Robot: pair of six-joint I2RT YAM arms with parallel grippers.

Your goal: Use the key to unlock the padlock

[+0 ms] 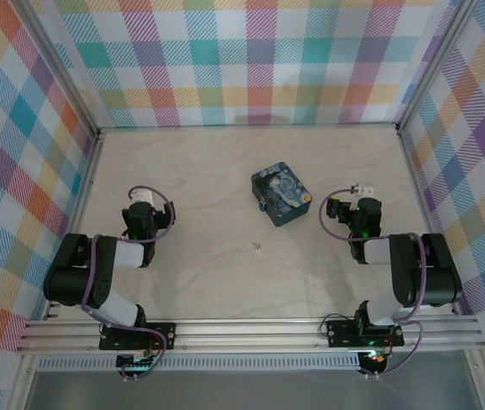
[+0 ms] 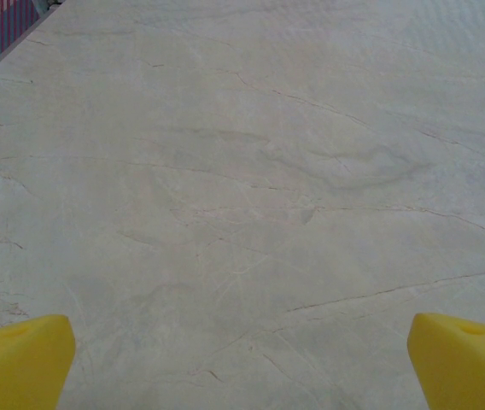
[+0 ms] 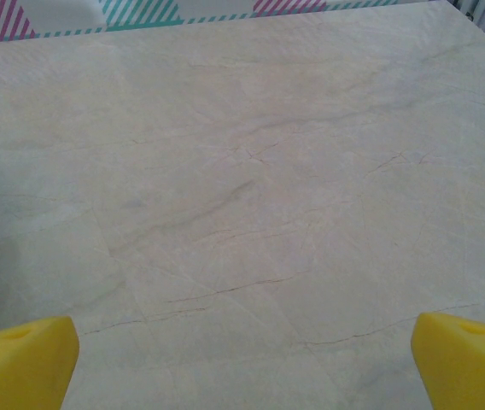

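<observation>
Nearest the lens in the top external view, an aluminium rail (image 1: pixel 251 329) is seen with the 2 arm bases bolted to it. Beyond it, the left gripper (image 1: pixel 144 198) and the right gripper (image 1: pixel 362 190) are held over the pale marbled table (image 1: pixel 225 162), both pointed away from the bases and well apart from each other. The key (image 1: pixel 258 248), a tiny pale sliver, is laid flat on the table between the 2 grippers. It is found to the right of the left gripper and to the left of the right gripper, set back toward the bases from both, and is touched by neither. A dark blue swirl-printed tin (image 1: pixel 282 195) is placed to the left of the right gripper, nearer to it than to the left one, and farther out than the key, apart from it. A small blue part (image 1: pixel 262 205) is seen at the tin's side facing the left gripper; what it is cannot be told. Checked walls (image 1: pixel 251 60) are set around the table.

From the left wrist, 2 yellow fingertips (image 2: pixel 20 363) are seen at the bottom corners, spread wide, with bare table between them and nothing gripped.

From the right wrist, the yellow fingertips (image 3: pixel 20 363) are likewise parted to the bottom corners, with table surface between them and nothing held.
</observation>
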